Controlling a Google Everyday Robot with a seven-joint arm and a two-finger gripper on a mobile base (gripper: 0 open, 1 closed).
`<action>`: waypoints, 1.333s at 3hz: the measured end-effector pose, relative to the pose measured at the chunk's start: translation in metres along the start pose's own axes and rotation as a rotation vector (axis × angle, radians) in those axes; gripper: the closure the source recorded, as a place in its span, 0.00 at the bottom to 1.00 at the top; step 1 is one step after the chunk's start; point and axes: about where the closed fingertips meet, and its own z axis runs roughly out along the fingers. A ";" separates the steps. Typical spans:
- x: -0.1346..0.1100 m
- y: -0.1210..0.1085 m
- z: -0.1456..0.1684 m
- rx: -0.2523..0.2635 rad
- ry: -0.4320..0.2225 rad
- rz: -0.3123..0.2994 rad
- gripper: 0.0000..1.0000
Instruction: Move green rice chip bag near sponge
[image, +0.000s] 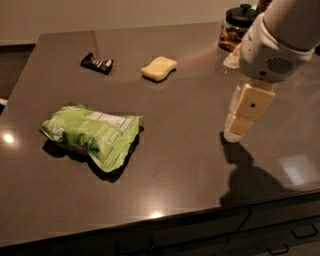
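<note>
Front edge of the dark countertop (180, 170) runs nearest the camera, with drawer fronts (280, 232) and their handles below it.

Green rice chip bag (92, 132) lies flat at front left of the counter, well in from the edge. Crinkly light-green film, with a white nutrition label panel facing up on its far side. There is dark print on the green face and rows of print on the panel, and I cannot read any of it, nor any brand name.

Gripper (236, 131) hangs at right, pointing down, its tip well above the counter with its shadow just below. It is well apart from the bag and holds nothing. It shows side-on, and it is spread wide.

Further back, near the middle, is the sponge (159, 68): pale yellow, wavy-edged, flat on the counter, well apart from the bag. Left of it lies a small black wrapped bar (97, 63) with pale lettering, illegible.

Far right corner: a glass jar (236, 30) with a black lid and brown contents, partly behind the arm.
</note>
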 end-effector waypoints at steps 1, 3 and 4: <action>-0.043 0.000 0.017 -0.036 -0.072 -0.038 0.00; -0.131 0.017 0.071 -0.107 -0.180 -0.131 0.00; -0.165 0.029 0.102 -0.156 -0.188 -0.167 0.00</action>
